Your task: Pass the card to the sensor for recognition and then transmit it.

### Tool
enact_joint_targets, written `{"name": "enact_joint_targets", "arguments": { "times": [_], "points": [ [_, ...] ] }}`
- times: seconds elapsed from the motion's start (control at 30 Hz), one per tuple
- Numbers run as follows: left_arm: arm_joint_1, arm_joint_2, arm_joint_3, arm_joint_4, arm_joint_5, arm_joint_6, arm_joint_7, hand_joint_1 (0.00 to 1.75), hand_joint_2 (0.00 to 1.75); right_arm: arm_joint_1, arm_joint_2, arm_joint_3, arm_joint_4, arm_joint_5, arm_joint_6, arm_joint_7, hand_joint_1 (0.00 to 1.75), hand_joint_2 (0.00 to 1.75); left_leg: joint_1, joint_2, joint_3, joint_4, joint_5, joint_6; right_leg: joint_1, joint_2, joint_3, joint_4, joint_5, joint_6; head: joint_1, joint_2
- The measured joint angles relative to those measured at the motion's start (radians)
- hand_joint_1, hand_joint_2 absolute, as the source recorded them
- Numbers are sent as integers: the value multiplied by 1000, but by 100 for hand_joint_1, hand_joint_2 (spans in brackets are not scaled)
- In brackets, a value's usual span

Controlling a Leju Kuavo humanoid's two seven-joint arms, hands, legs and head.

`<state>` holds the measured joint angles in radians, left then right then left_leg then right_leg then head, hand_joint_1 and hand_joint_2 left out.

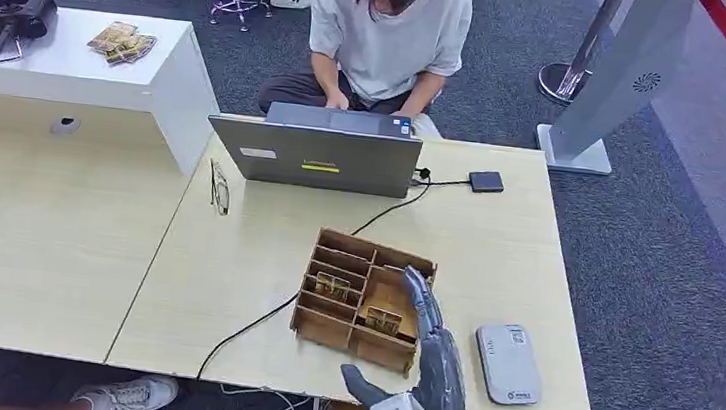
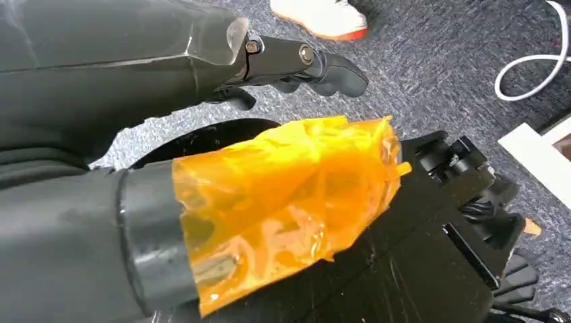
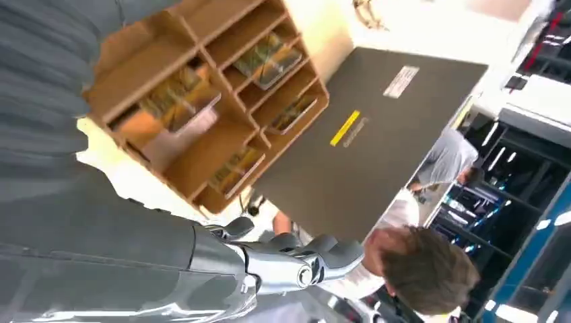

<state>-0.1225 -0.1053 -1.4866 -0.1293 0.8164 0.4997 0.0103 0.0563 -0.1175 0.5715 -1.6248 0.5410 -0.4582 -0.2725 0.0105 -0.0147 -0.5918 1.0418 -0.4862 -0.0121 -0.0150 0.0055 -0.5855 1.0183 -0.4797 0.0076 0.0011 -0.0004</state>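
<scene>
A wooden box (image 1: 362,300) with slotted compartments is set on the light table (image 1: 495,248), near its front edge. Cards are seen standing in several slots: one (image 1: 333,286) in a left-hand slot, another (image 1: 383,319) in the wider compartment beside it. From the right wrist view the same box (image 3: 202,101) is seen close up, with cards (image 3: 269,57) leaning in its slots.

The right hand (image 1: 425,357) is raised over the front right part of the box, its fingers (image 1: 420,296) stretched forward and held nearly straight, the thumb (image 1: 362,384) spread out to the side. Nothing is held in it. In the wrist view its fingers (image 3: 303,259) are seen extended and apart from the box.

The grey sensor (image 1: 508,363) lies flat on the table just right of the hand, near the table's front right corner.

The left hand (image 2: 296,64) is seen hanging over dark carpet (image 2: 431,74), its fingers loosely curled; whether anything is held cannot be told. Orange film (image 2: 289,195) is wrapped on a dark part below it.

Behind the box a laptop (image 1: 316,155) is stood open, its lid turned toward the robot, and a person (image 1: 385,36) is seated beyond it. A black cable (image 1: 268,316) is run across the table from the laptop's side to the front edge. A small dark device (image 1: 486,182) lies right of the laptop.
</scene>
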Motion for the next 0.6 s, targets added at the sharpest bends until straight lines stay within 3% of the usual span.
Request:
{"name": "enact_joint_targets", "arguments": {
  "times": [0.6],
  "points": [
    [-1, 0, -12, 0, -6, -10, 0, 0, 0, -140, 0, -92, 66, 343, 58, 157, 0, 175, 0, 0, 0, 0, 0, 0, 0, 0, 0, 0, 0, 0, 0, 0]
  ]
}}
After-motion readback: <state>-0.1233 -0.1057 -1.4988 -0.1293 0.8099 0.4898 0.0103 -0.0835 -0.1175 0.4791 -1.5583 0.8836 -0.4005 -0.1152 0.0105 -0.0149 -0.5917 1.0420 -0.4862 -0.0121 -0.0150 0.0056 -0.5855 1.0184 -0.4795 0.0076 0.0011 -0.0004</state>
